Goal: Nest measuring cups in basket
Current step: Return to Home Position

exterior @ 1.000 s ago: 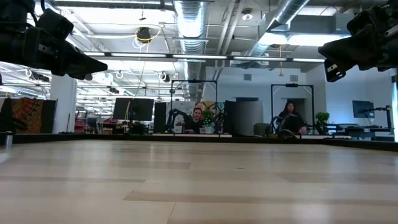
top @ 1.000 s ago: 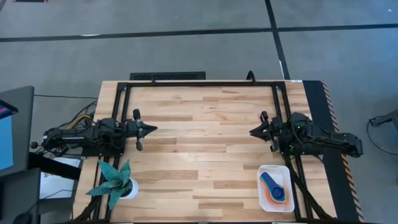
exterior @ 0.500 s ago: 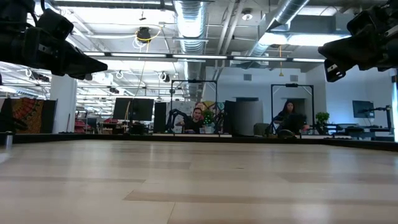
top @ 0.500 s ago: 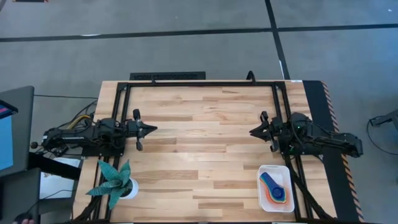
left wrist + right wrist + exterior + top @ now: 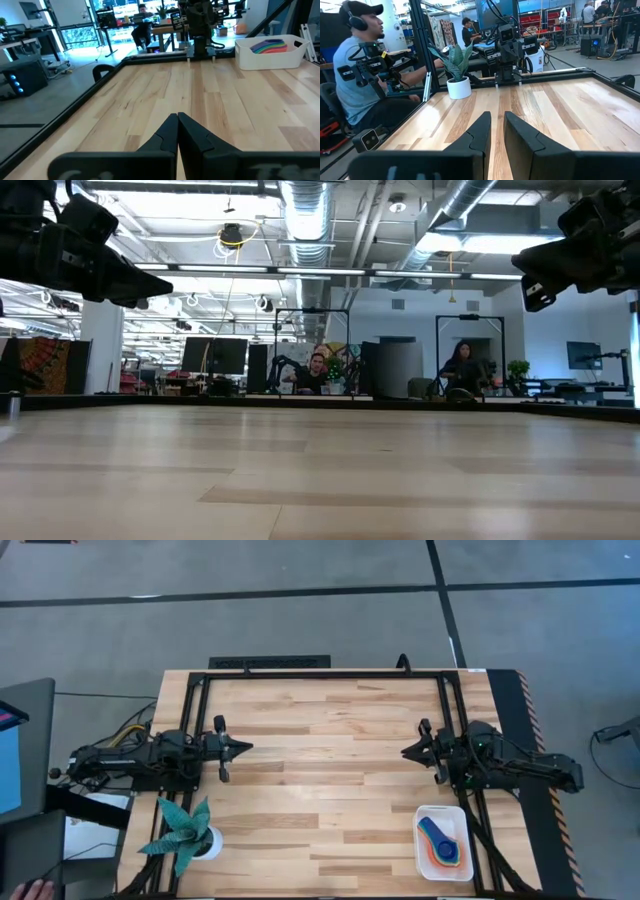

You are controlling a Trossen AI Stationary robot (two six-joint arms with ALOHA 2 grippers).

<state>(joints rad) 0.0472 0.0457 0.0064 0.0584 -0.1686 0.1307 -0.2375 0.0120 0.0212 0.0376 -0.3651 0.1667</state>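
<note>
The white basket sits at the table's near right corner, and the left wrist view also shows it. The measuring cups lie stacked inside it, a blue one on top with teal and orange rims around it; their coloured edges show above the basket's wall. My left gripper hovers over the table's left side, shut and empty. My right gripper hovers over the right side, far of the basket, with a narrow gap between its fingertips and nothing in it.
A teal spiky plant in a white pot stands at the near left corner, also in the right wrist view. A black frame runs along the table's edges. A person with a headset sits beyond the left side. Bare wood lies between the arms.
Both arms have kept still. A person's hand has come into the high view off the table's near left corner.
</note>
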